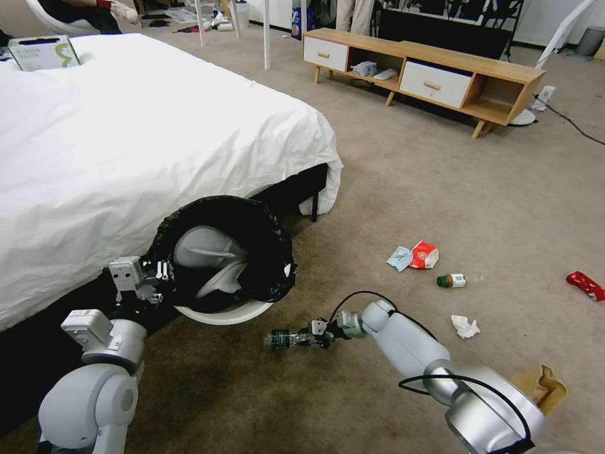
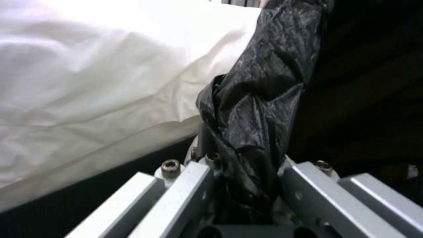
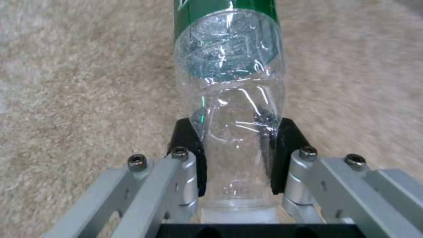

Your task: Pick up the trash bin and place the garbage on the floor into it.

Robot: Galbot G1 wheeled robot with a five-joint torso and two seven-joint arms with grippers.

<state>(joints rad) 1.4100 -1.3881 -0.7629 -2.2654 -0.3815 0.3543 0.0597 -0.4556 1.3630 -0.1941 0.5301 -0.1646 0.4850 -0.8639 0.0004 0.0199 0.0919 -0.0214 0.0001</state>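
From the head camera, I see my left gripper (image 1: 162, 272) clamped on the black-bagged rim of the trash bin (image 1: 222, 261), which it holds off the carpet (image 1: 403, 189) and tipped so its mouth faces the camera, close against the white-sheeted bed (image 1: 126, 139). My right gripper (image 1: 310, 336) reaches toward the bin from the right, its fingers closed around a clear plastic bottle (image 1: 282, 339) with a green label; the bottle lies level, just below and to the right of the bin's lower rim, apart from it. Other garbage lies on the carpet to the right: a light blue mask (image 1: 399, 258) touching a red-white packet (image 1: 424, 255), a green-capped bottle (image 1: 452, 280) near them, a crumpled white tissue (image 1: 465, 326), a red wrapper (image 1: 585, 285) well apart at the right edge, and a brown paper bag (image 1: 543, 386) partly hidden behind my right arm. At the left wrist, the metal fingers (image 2: 187, 188) pinch a bunched fold of the black bag (image 2: 251, 109), the bed sheet (image 2: 97, 82) beside it. At the right wrist, the black pads (image 3: 189, 145) press both sides of the clear bottle (image 3: 233, 115), its green label (image 3: 220, 8) pointing away over the carpet (image 3: 79, 82).
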